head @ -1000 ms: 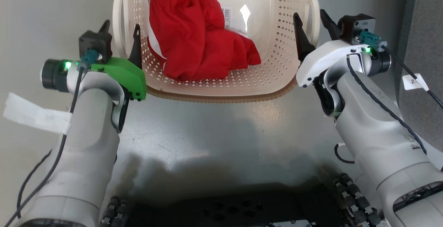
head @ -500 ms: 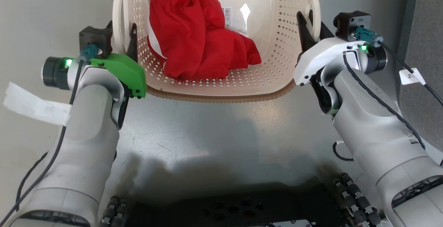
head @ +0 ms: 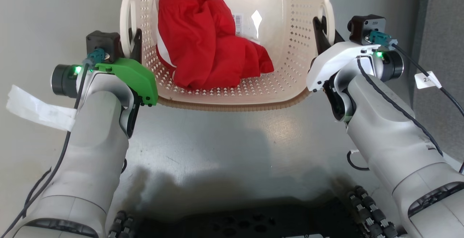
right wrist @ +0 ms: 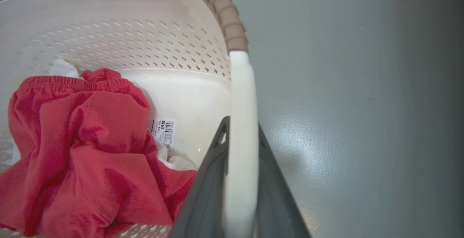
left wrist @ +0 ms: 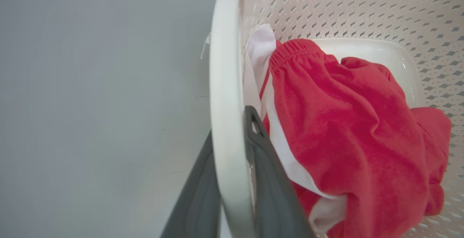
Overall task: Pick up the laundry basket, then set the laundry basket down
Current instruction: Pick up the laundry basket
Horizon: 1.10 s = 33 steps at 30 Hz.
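Note:
The laundry basket (head: 232, 104) is cream-white and perforated, with a brown woven-look rim, and stands at the top middle of the head view. A red garment with white trim (head: 206, 49) lies inside it, beside a barcode sticker (head: 237, 24). My left gripper (head: 131, 44) is shut on the basket's white left loop handle (left wrist: 226, 85); dark fingers (left wrist: 270, 180) press it from both sides. My right gripper (head: 323, 31) is shut on the right loop handle (right wrist: 242, 85), one finger (right wrist: 208, 183) inside the basket and the other outside. I cannot tell whether the basket's bottom touches the floor.
Smooth grey floor (head: 224, 147) surrounds the basket. A dark grey panel (head: 444, 49) runs along the right edge. My black wheeled base (head: 235, 225) fills the bottom. A cable with a white tag (head: 425, 80) hangs off the right wrist.
Both grippers stood open astride the loop handles one second ago; they have closed onto them. The whole picture has shifted slightly, so the camera has moved.

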### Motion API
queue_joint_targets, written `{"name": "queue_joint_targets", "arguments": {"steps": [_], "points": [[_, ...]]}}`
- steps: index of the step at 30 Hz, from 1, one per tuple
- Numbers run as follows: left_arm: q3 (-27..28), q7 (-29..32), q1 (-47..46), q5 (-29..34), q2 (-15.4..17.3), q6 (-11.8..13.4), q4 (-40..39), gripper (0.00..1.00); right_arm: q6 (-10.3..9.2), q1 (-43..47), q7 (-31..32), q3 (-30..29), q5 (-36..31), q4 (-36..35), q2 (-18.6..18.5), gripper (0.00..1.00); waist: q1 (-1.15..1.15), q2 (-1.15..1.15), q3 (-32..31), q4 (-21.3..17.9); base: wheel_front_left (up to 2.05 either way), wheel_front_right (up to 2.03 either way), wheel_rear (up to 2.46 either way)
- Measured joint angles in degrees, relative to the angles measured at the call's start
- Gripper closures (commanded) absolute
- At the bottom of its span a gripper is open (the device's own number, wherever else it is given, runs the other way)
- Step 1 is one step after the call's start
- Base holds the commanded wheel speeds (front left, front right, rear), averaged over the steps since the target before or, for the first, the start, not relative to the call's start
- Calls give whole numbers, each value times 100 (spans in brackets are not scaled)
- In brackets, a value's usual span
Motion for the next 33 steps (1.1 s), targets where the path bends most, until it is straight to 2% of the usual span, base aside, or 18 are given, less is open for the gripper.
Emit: {"name": "queue_joint_targets", "arguments": {"steps": [12,17,27,33], "points": [[-41,-1,349,-343,-46,58,90,100,0,68,0,244,327,368,48,100,0,0,-609,-54,0,0,0],[-157,-1,668,-649,-102,55,387,100,14,260,20,397,500,636,119,100,0,0,-965,-76,0,0,0],[-383,29,1139,-1071,-129,-43,639,100,121,603,420,675,781,951,165,100,0,0,-1749,-63,0,0,0],[-623,264,1601,-1390,-154,-141,793,100,168,1083,759,840,980,1154,201,100,0,0,-2315,-2,0,0,0]]}}
